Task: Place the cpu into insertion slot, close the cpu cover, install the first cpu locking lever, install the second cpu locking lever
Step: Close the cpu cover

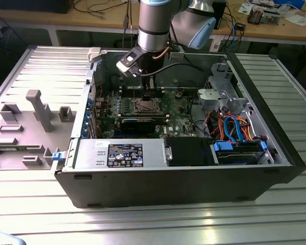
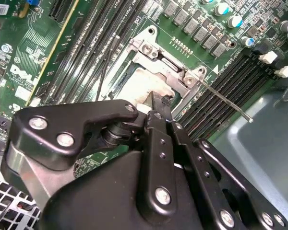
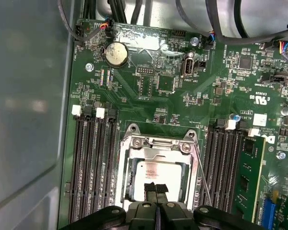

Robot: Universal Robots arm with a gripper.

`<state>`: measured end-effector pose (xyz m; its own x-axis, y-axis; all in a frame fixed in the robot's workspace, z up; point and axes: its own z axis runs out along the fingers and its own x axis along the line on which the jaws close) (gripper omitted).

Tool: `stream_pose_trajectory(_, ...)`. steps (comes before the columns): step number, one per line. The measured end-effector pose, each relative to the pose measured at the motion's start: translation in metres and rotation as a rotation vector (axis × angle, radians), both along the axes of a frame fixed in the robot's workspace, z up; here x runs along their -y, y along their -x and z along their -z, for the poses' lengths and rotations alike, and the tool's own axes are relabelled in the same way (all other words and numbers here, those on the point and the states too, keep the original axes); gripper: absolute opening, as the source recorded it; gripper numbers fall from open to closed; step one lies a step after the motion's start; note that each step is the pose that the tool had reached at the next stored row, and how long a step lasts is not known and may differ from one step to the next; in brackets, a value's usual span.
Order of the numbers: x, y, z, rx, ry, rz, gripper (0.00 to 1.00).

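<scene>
Silvery-tan square cpu sits in the metal-rimmed square insertion slot, mid green motherboard. Thin silvery cpu cover frame looks down. Wire locking lever sticks out, probably unlatched. Black gripper is pressed together and empty, over the cpu's edge.

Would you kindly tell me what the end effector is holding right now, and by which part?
Nothing: the end effector is shut with nothing between its fingers, over the silvery-tan square chip.
</scene>
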<state>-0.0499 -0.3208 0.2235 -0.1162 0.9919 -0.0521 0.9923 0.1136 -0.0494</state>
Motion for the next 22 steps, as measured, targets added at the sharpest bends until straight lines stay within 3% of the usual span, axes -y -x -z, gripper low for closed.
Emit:
stream_pose_trajectory(11, 0.0000, 0.0000, -0.0064, 0.0000, 0.0001, 0.000, 0.11)
stream_pose_trajectory(19, 0.0000, 0.0000, -0.0198, 0.0000, 0.0001, 0.000, 0.11)
stream_pose_trajectory(22, 0.0000, 0.0000, -0.0209, 0.0002, -0.0002, 0.000, 0.11)
